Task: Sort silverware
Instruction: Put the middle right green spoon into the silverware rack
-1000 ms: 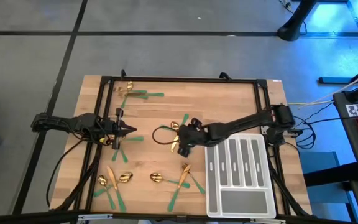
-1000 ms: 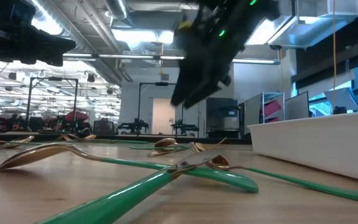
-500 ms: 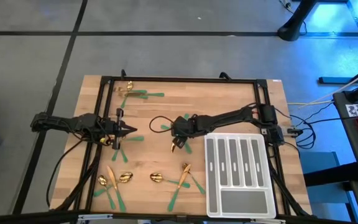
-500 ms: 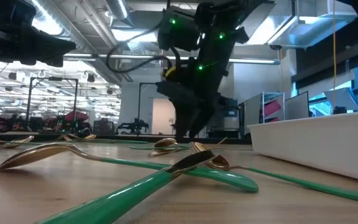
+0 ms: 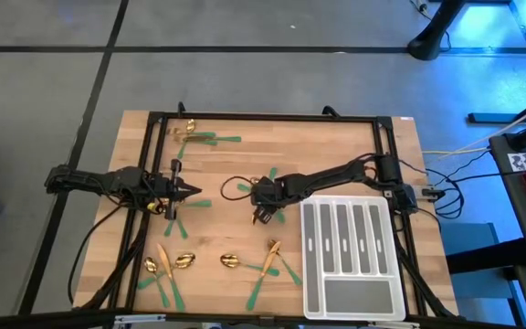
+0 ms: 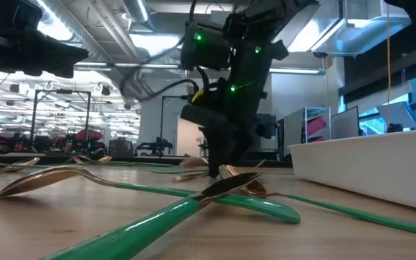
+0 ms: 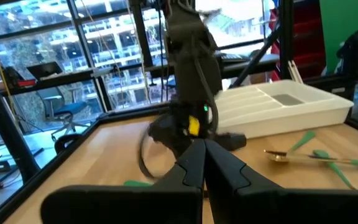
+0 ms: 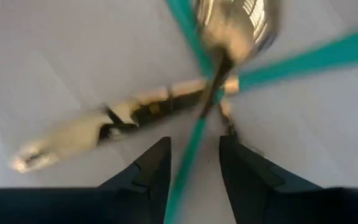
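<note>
The silverware, gold heads on slim green handles, lies flat on the wooden table in loose groups: far left [image 5: 194,135], near left [image 5: 167,265], near middle [image 5: 265,263] and centre [image 5: 265,180]. My right gripper [image 5: 263,217] points steeply down over the centre group and is open. In the right wrist view one green handle [image 8: 188,155] runs between the two fingers, with a spoon bowl [image 8: 235,22] and a gold knife [image 8: 98,127] beyond. My left gripper [image 5: 194,190] hovers shut and level near the table's left side, holding nothing. My right gripper comes from above, pointing steeply down. Its fingers [image 8: 148,171] stand on either side of a green handle that lies on the table and runs roughly along them. Whether a finger touches the handle I cannot tell.
A pale grey divided tray [image 5: 383,265] sits at the near right, beside the right arm; its wall [image 6: 367,162] fills the right of the low view. A black frame [image 5: 263,117] runs round the table. A crossed spoon and knife lie in the low view's foreground.
My right gripper has come down from well above the table to the centre group of silverware. It has shifted a little toward the table's left and tipped steeper. The silverware has stayed where it lay.
</note>
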